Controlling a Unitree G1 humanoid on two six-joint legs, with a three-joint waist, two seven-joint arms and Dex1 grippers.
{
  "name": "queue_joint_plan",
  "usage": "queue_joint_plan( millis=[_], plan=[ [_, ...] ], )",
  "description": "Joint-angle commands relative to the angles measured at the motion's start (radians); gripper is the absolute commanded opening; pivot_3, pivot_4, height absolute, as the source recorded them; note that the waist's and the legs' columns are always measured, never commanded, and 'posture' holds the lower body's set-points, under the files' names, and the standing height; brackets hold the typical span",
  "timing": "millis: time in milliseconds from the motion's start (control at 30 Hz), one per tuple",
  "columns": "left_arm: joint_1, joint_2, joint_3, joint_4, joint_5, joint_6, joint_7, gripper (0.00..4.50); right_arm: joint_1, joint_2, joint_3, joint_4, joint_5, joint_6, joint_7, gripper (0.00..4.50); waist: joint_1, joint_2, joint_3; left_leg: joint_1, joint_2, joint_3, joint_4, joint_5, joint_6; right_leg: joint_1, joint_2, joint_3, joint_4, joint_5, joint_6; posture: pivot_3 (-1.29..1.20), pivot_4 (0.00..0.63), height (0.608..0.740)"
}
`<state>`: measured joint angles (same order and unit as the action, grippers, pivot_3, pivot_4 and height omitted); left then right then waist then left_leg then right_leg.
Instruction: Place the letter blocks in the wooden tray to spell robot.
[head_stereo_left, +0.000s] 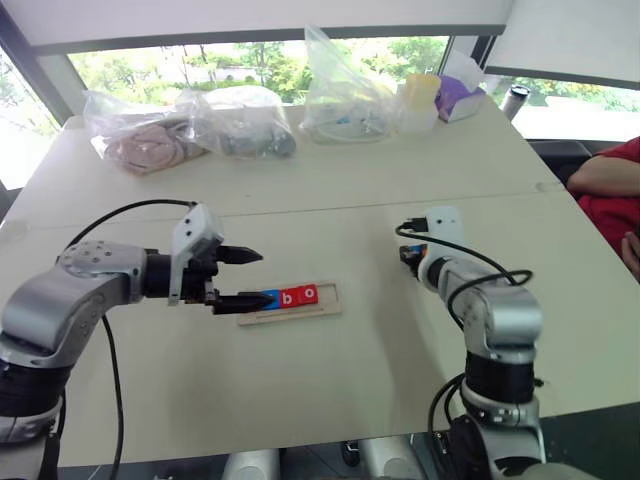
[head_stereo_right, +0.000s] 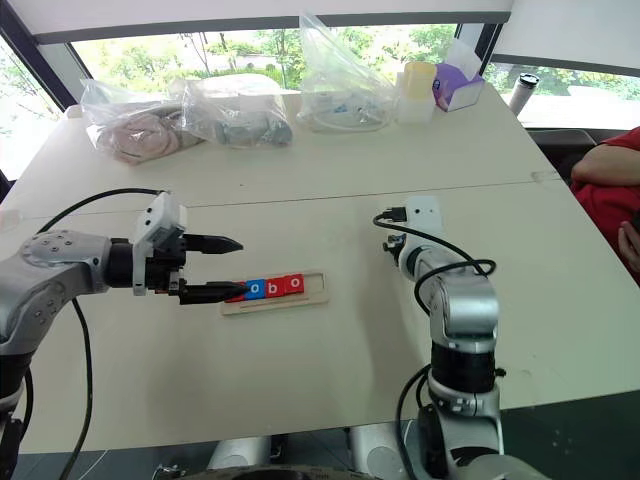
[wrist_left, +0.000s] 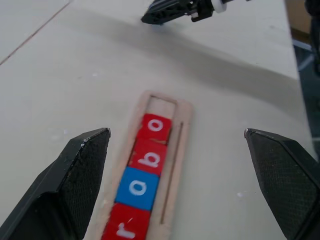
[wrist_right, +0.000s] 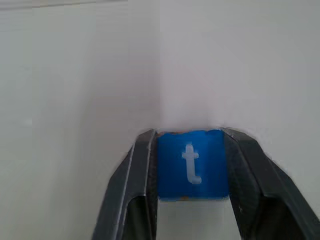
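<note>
A pale table (head_stereo_left: 330, 180) stood before wide windows (head_stereo_left: 250, 60) bright with daylight and green trees, white blinds (head_stereo_left: 260, 15) drawn partway down above them, while clear plastic bags (head_stereo_left: 345, 95) and a dark flask (head_stereo_left: 517, 100) sat along its far edge.

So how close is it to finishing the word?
Nearly done. Four blocks, r, o, b and o, already sit in the wooden tray, with one slot free at its end. The right claw is shut on the blue t block. The open left claw hovers over the tray. Left: placing t.
</note>
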<state>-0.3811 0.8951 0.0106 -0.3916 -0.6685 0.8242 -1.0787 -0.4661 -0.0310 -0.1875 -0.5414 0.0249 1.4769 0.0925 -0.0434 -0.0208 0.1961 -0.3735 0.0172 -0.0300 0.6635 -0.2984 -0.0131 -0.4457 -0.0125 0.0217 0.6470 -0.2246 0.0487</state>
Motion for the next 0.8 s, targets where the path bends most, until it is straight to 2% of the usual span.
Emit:
queue_joint_plan(
  millis=[33,133,333,467,533,600,667,767,800],
  plan=[
    [-0.035,-0.011,-0.041,-0.014,-0.005,-0.025,-0.043,4.5,0.062,0.064,-0.023,-0.215,0.002,0.137,-0.03,1.22,0.0,0.0,0.0,0.0,0.0,0.0,0.0,0.0,0.0,0.0,0.0,0.0,0.0,0.0,0.0,0.0,0.15,0.74],
    [-0.047,-0.019,-0.078,-0.006,0.013,-0.039,-0.065,4.5,0.099,0.095,-0.011,-0.259,-0.001,0.137,-0.05,1.22,0.0,0.0,0.0,0.001,0.0,0.0,0.0,0.0,0.0,0.001,-0.001,-0.001,-0.001,-0.002,-0.002,0.0,0.15,0.74],
    [-0.085,-0.062,-0.16,-0.002,0.031,-0.061,-0.107,4.5,0.143,0.164,-0.038,-0.21,0.002,0.137,-0.072,1.22,-0.002,0.0,0.0,0.001,0.0,0.001,0.001,0.0,0.0,0.001,-0.001,0.0,-0.001,-0.004,0.0,0.0,0.15,0.74],
    [-0.095,-0.063,-0.193,0.028,0.071,-0.093,-0.128,4.5,0.137,0.155,-0.017,-0.171,0.012,0.137,-0.071,3.29,-0.003,0.0,0.0,0.001,0.0,0.001,0.0,0.0,0.0,0.001,0.0,0.0,-0.001,-0.004,0.0,0.0,0.15,0.74],
    [-0.097,-0.064,-0.192,0.043,0.081,-0.101,-0.13,4.5,0.136,0.11,0.011,-0.166,0.024,0.137,-0.056,4.36,-0.002,0.0,0.0,0.001,0.0,0.001,0.0,0.0,0.0,0.001,0.0,0.0,-0.001,-0.004,0.0,0.0,0.15,0.74],
    [-0.091,-0.064,-0.187,0.048,0.085,-0.105,-0.132,4.5,0.11,0.058,0.027,-0.176,0.029,0.137,-0.046,4.44,-0.001,0.0,0.0,0.001,0.0,0.001,0.0,0.0,0.0,0.001,-0.001,0.0,-0.001,-0.004,0.0,0.0,0.15,0.74],
    [-0.075,-0.062,-0.181,0.059,0.092,-0.109,-0.126,4.5,0.063,-0.041,0.036,-0.182,0.037,0.125,-0.019,4.44,-0.001,0.001,0.0,0.001,-0.001,0.001,0.001,0.0,0.0,0.001,-0.001,0.0,-0.001,-0.004,0.0,0.0,0.15,0.74],
    [-0.038,-0.044,-0.181,0.079,0.121,-0.134,-0.128,4.5,-0.005,-0.162,-0.029,-0.143,0.09,-0.052,0.087,4.44,-0.004,0.001,0.0,0.001,-0.002,0.001,0.001,0.0,0.0,0.001,-0.002,0.002,-0.002,-0.004,0.001,0.0,0.15,0.74],
    [-0.031,-0.043,-0.177,0.08,0.122,-0.134,-0.128,4.5,-0.027,-0.215,-0.073,-0.105,0.144,-0.128,0.175,4.44,-0.004,0.001,0.0,0.001,-0.002,0.002,0.001,0.0,0.0,0.001,-0.002,0.002,-0.003,-0.004,0.001,0.0,0.15,0.74]
  ],
)
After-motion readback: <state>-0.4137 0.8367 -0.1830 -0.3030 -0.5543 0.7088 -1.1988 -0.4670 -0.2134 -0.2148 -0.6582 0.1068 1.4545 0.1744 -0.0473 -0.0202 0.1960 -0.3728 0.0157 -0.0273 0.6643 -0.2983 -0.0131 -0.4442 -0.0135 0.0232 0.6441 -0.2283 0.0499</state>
